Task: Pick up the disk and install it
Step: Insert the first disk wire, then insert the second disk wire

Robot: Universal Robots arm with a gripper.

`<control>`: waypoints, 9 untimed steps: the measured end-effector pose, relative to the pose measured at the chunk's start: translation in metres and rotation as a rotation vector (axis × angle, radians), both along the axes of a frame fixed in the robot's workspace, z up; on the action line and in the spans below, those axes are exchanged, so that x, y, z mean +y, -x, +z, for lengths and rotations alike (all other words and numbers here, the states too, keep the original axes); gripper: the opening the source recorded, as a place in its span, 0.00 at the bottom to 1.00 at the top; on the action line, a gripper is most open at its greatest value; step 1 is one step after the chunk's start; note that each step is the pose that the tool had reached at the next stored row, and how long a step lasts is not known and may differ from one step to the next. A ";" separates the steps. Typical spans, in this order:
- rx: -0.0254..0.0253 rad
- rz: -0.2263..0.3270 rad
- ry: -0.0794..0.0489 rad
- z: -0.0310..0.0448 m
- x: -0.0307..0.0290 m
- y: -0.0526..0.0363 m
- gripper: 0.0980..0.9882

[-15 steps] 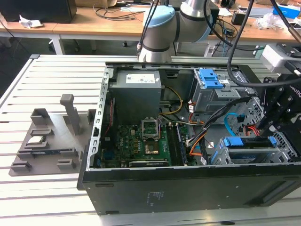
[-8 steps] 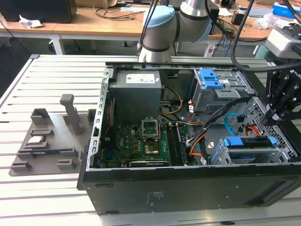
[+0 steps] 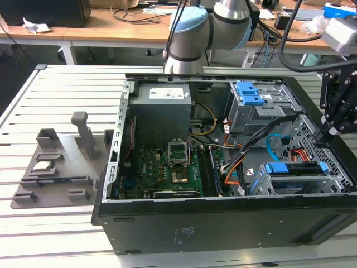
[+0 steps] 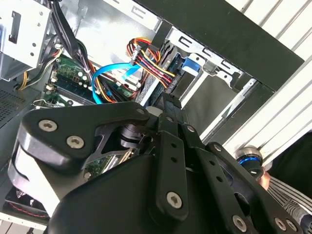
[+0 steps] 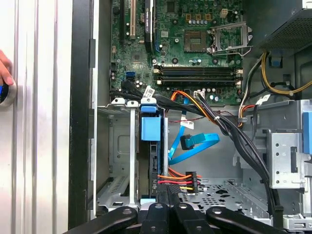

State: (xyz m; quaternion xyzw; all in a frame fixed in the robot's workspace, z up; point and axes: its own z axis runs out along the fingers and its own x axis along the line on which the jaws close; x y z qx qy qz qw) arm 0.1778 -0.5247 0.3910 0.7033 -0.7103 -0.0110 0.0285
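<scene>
The disk [image 3: 294,168] sits edge-up in the grey drive cage [image 3: 338,180] at the case's corner on the exterior view's right; its blue caddy edge shows on top. In the first wrist view the disk [image 5: 150,130] stands in a cage slot [image 5: 117,146], with coloured power wires beside its near end. My gripper [image 3: 323,135] hangs a little above and behind the cage, its fingers drawn together to a point with nothing between them. The fingertips [image 5: 164,193] hover over the disk's end, and the black fingers [image 4: 168,103] point down at the blue caddy [image 4: 188,66].
The open black PC case [image 3: 223,218] holds a motherboard [image 3: 167,173], a power supply [image 3: 162,109], a second cage with a blue latch [image 3: 251,92] and loose cables [image 3: 279,145]. A grey fixture [image 3: 61,162] carries a small chip [image 3: 43,166]. A person's hand [image 5: 4,73] rests on a button outside the case.
</scene>
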 end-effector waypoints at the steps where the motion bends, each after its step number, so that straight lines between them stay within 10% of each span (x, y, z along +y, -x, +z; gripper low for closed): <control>1: 0.0000 0.000 0.000 0.0000 0.0000 0.0000 0.01; 9: 0.0000 0.000 0.000 0.0006 0.0000 0.0000 0.01</control>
